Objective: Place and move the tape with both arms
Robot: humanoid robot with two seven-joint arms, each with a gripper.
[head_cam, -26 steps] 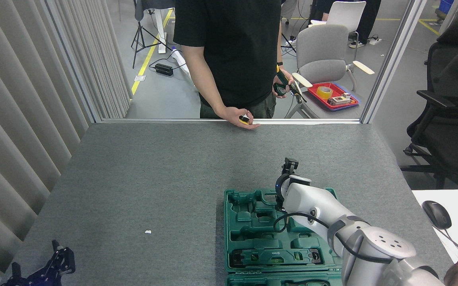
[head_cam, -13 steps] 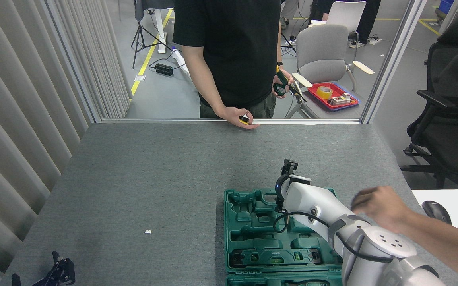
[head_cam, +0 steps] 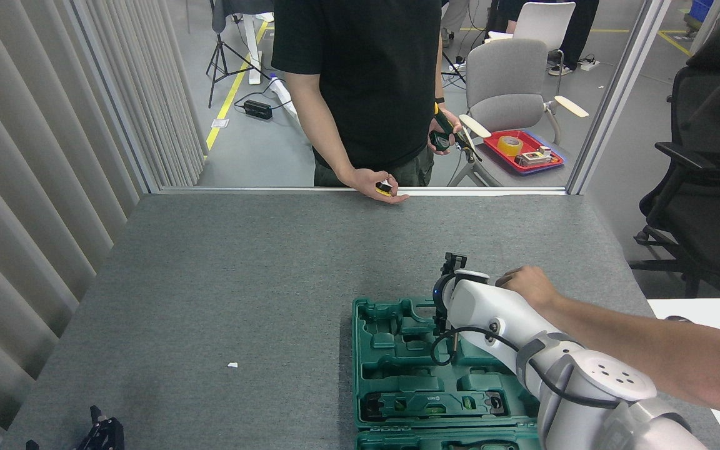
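Note:
The tape [head_cam: 385,186] looks like a small yellow and black case, held in a person's hand [head_cam: 377,185] resting on the table's far edge. My right arm [head_cam: 510,325] reaches in from the lower right over an open green tool case [head_cam: 397,356]. Its black gripper [head_cam: 454,262] points away just past the case's far rim, seen end-on, so its state is unclear. Another person's hand [head_cam: 525,285] is beside that arm on the right, partly behind it. My left gripper [head_cam: 102,434] only shows as a dark tip at the bottom left edge.
The grey felt table [head_cam: 241,269] ends at a metal rail. The person in a black shirt [head_cam: 360,75] stands behind it, holding a dark tool in the other hand. A red tray [head_cam: 525,153] with a yellow roll, chairs and a tripod stand beyond.
A hand has come in from the right and is now beside my right arm, partly behind it. My left gripper has sunk toward the bottom edge. My right gripper has barely moved.

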